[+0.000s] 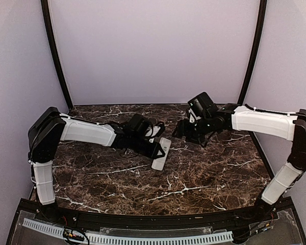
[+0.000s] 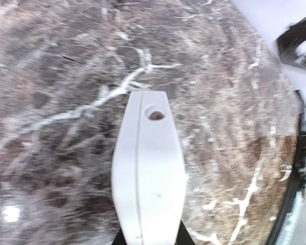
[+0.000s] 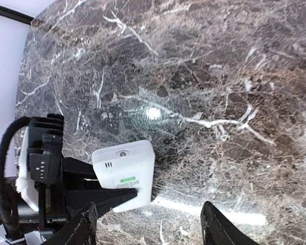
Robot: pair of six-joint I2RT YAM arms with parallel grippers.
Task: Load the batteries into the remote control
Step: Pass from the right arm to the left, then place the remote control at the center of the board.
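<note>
The remote control (image 1: 161, 154) is a white oblong, held around its middle in my left gripper (image 1: 154, 149), which is shut on it. In the left wrist view the remote control (image 2: 149, 178) shows edge-on, running away from the left gripper (image 2: 150, 240), with a small round hole near its far tip. From the right wrist I see the remote control (image 3: 127, 171) with a green label and a black finger (image 3: 107, 196) of the left gripper across it. My right gripper (image 3: 150, 232) stands open just right of the remote, nothing between its fingers. The batteries are out of view.
The dark marble tabletop (image 1: 194, 178) spreads under both arms. My right gripper (image 1: 185, 130) hovers near the middle back, close to the left arm's wrist (image 3: 41, 168) and its cable. Pale walls close off the back and sides.
</note>
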